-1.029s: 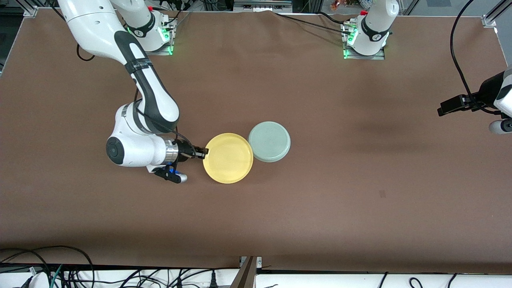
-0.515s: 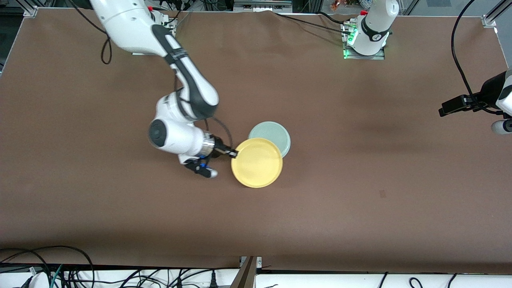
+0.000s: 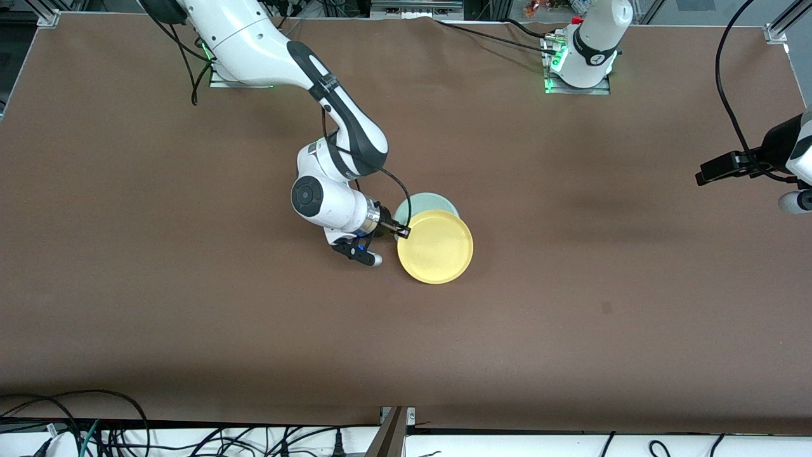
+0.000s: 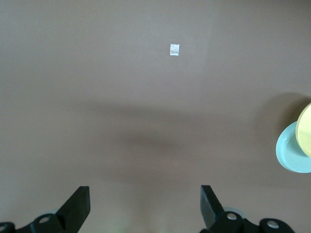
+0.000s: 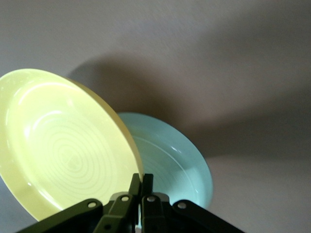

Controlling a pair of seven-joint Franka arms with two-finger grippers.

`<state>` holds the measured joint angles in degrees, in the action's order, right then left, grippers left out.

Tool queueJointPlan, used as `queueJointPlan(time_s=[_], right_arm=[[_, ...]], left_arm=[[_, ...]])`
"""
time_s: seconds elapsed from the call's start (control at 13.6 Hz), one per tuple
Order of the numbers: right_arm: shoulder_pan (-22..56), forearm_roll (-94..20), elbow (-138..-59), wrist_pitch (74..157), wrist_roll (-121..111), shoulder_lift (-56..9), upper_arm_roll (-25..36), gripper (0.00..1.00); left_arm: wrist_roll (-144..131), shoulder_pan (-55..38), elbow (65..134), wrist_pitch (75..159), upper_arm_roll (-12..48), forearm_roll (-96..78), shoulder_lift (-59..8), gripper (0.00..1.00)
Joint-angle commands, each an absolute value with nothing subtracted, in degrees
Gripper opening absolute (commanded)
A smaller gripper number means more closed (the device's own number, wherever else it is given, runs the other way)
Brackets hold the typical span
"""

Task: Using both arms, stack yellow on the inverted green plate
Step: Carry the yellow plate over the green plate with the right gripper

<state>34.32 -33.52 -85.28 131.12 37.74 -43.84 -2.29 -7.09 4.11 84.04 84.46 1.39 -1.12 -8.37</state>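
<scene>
The right hand point(image 3: 402, 233) is pinching the yellow plate point(image 3: 436, 246) by one thin edge of its rim, fingers closed tight on it, and it is carrying the plate in the air over the green plate point(image 3: 426, 202). From the right wrist view the yellow plate point(image 5: 63, 145) is hanging tilted, with the green plate point(image 5: 175, 165) lying flat on the brown surface point(image 3: 190, 304) below it. It is covering only part of the green one just now, sitting off-centre toward the camera side. That single rim grip is the worry: the plate is looking free to swing or slip out, and if it is let go while off-centre it is likely to slide off the green plate. The left hand point(image 4: 146, 208) is waiting wide open and empty over bare surface at the left arm's end of the table.
</scene>
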Motion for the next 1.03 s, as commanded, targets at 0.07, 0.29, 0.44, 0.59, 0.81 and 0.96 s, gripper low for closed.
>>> queueJointPlan(time_s=[0.07,0.29,0.44,0.59,0.81,0.96], right_arm=[[33.7,-34.2,-85.8,121.4,38.4,-41.1,-1.9,0.00],[34.8,-33.6,-87.8,122.5,39.6,-40.8,-2.0,0.00],[36.1,-33.6,-91.4,127.4,39.6,-40.6,-1.9,0.00],[36.4,-33.7,-92.9,130.7,39.6,-40.0,-2.1,0.00],[36.5,-33.7,-94.9,131.0,39.6,-38.2,-2.1,0.00],[36.6,-33.7,-96.7,131.2,39.5,-37.0,-2.2,0.00]], left_arm=[[-5.7,4.3,82.8,84.3,1.4,-0.4,-8.9,1.00],[-5.7,4.3,82.8,84.3,1.4,-0.4,-8.9,1.00],[-5.7,4.4,82.8,84.3,1.4,-0.4,-8.9,1.00],[-5.7,4.4,82.8,84.3,1.4,-0.4,-8.9,1.00],[-5.7,4.4,82.8,84.3,1.4,-0.5,-9.0,1.00],[-5.7,4.4,82.8,84.3,1.4,-0.5,-9.0,1.00]])
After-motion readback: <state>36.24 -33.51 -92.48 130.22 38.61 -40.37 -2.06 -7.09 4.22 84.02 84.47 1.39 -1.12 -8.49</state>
